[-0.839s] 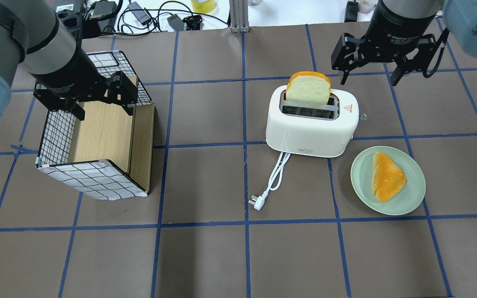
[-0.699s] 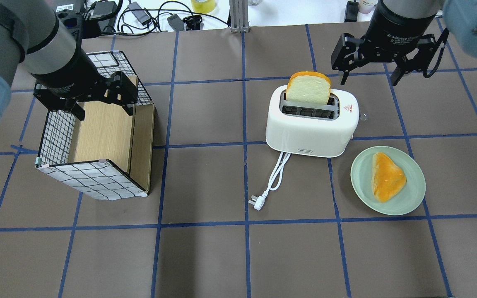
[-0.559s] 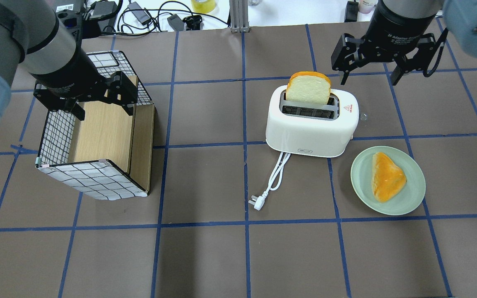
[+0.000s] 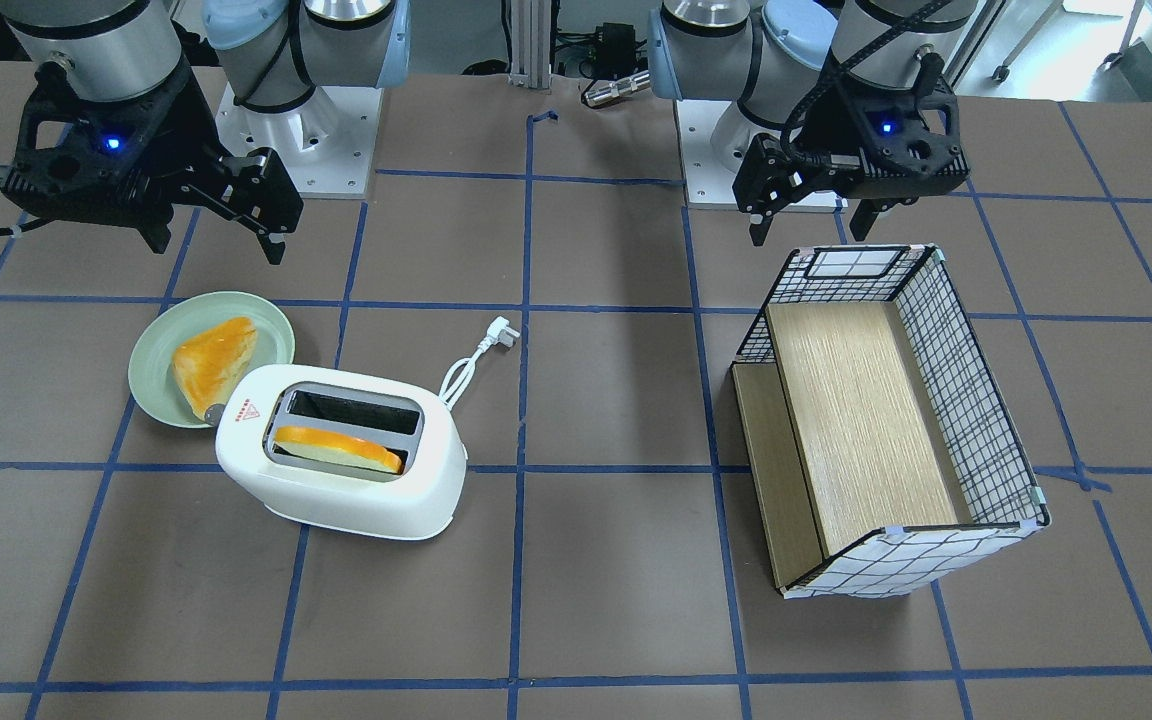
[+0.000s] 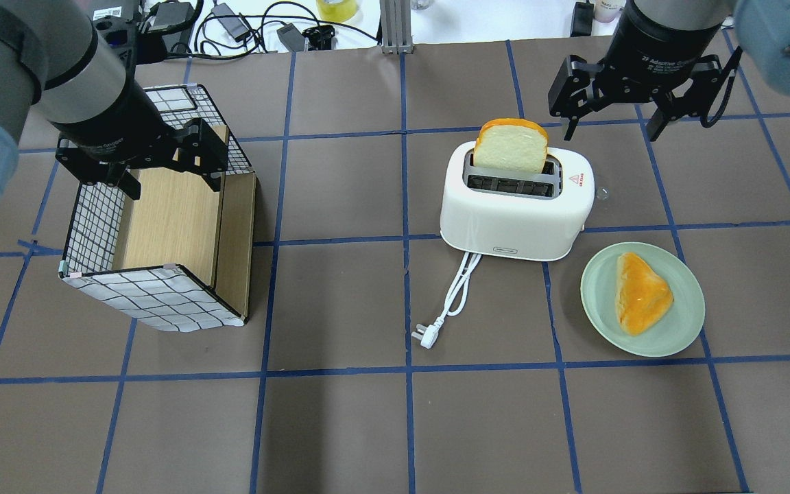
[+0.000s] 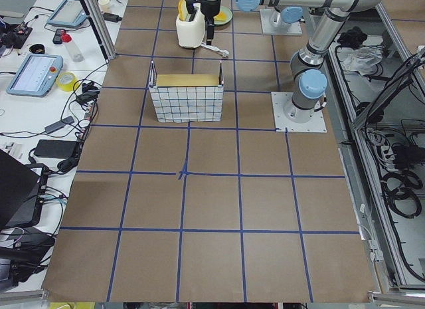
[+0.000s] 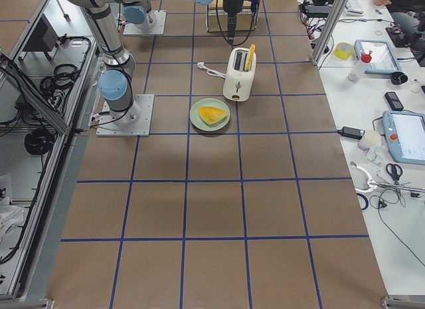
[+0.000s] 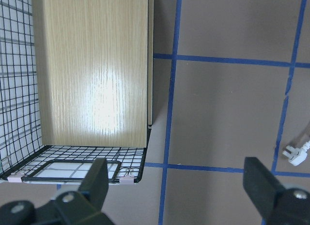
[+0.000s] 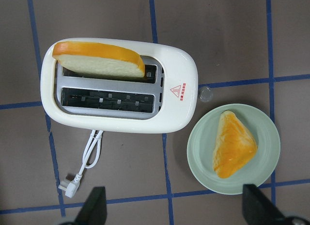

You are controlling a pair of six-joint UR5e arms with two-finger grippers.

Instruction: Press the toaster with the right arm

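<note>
The white two-slot toaster [image 5: 515,206] stands right of the table's middle, and a slice of bread [image 5: 510,145] stands tall in its far slot. Its small grey lever knob [image 5: 601,195] is on the right end, below the red triangle mark. The toaster also shows in the front view [image 4: 336,470] and the right wrist view [image 9: 121,89]. My right gripper [image 5: 612,127] is open and empty. It hovers above the table just behind the toaster's right end and is apart from it. My left gripper [image 5: 172,182] is open and empty over the basket.
A wire basket with a wooden floor and checkered liner [image 5: 155,302] stands at the left. A pale green plate [image 5: 601,302] with a piece of toast [image 5: 642,291] lies right of the toaster's front. The white cord and plug [image 5: 426,337] trail toward the front. Cables clutter the far edge [image 5: 230,20].
</note>
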